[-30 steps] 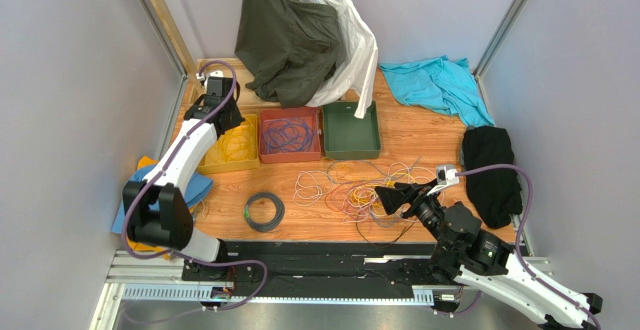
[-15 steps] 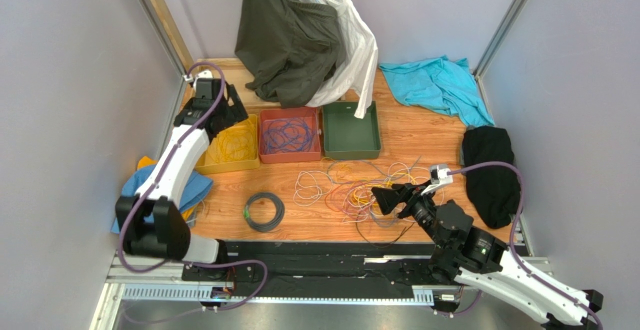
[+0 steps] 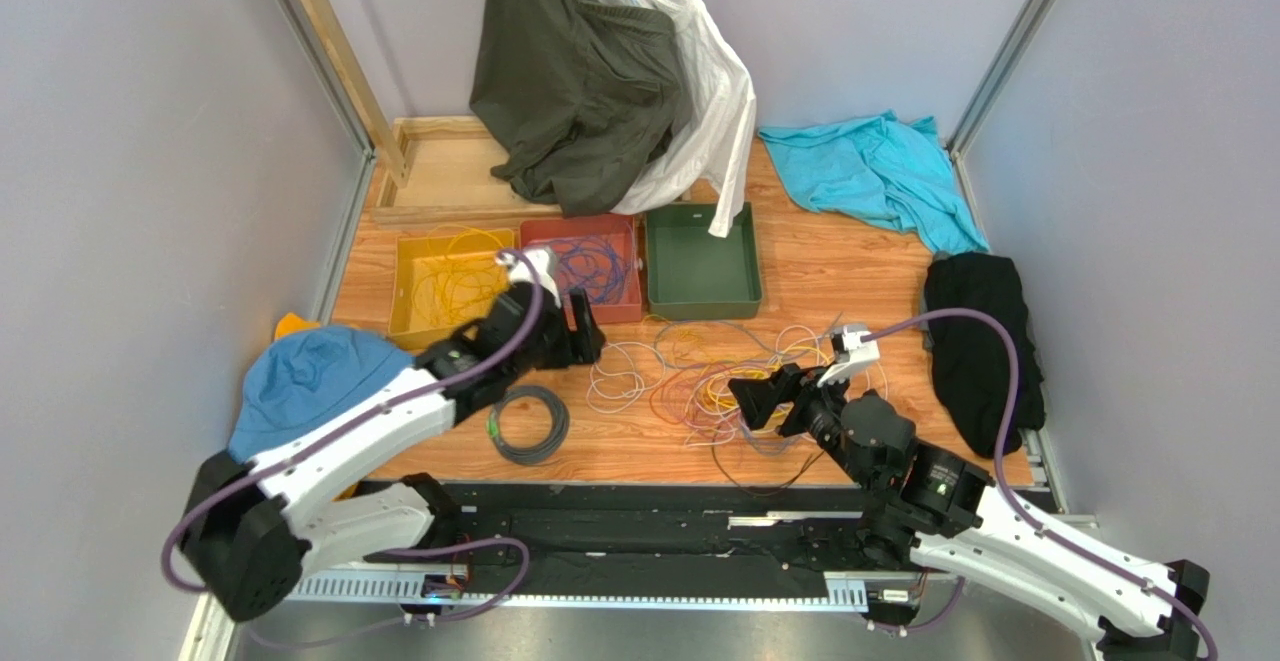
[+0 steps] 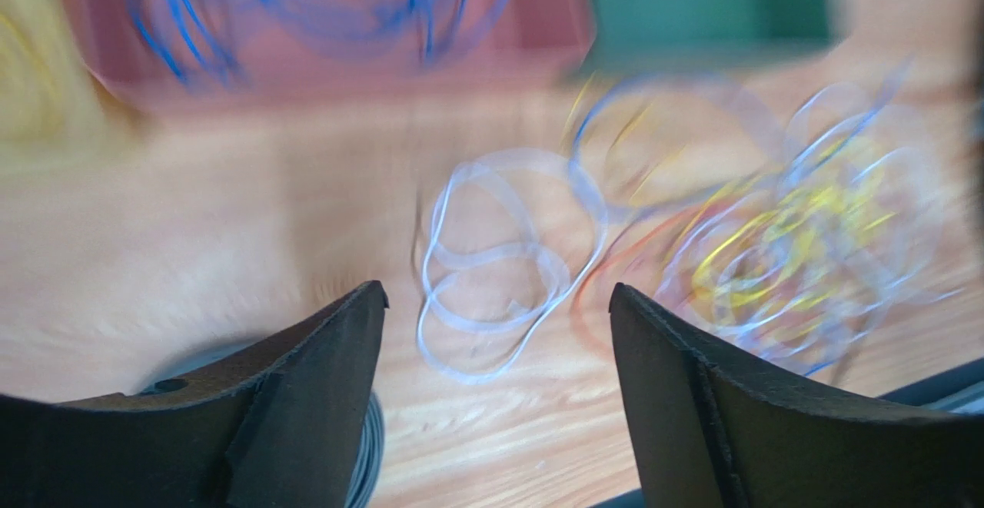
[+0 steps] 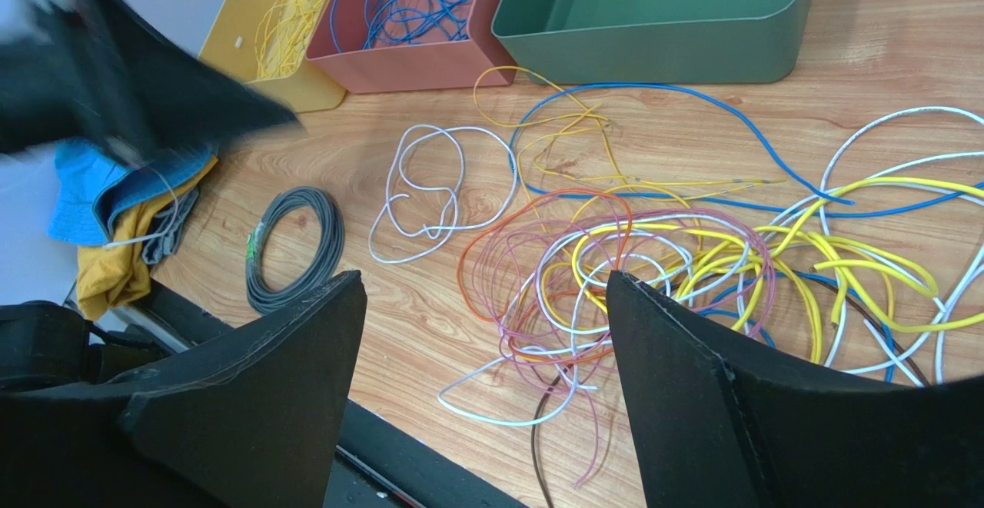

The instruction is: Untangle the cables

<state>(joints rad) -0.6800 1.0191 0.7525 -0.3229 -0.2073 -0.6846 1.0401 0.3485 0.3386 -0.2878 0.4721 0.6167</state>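
Note:
The cables (image 3: 751, 369) lie tangled on the wooden table, in yellow, white, purple, orange and blue strands (image 5: 693, 260). A separate white cable loop (image 3: 616, 376) lies to their left, blurred in the left wrist view (image 4: 497, 266). My left gripper (image 3: 583, 334) hovers just behind that loop, open and empty (image 4: 497, 291). At the tangle's near edge my right gripper (image 3: 762, 391) stands open with nothing between its fingers (image 5: 483, 278). A coiled dark grey cable (image 3: 526, 424) lies apart at the front left.
Three trays stand behind the cables: a yellow one (image 3: 413, 294) with yellow wire, a red one (image 3: 619, 298) with blue wire, a green one (image 3: 700, 301). Blue cloth (image 3: 308, 376) lies left, black cloth (image 3: 984, 339) right, teal cloth (image 3: 872, 166) at the back.
My left arm has swung from the yellow tray at the back left to the table's middle, and its gripper now stands open. The right gripper has edged slightly left.

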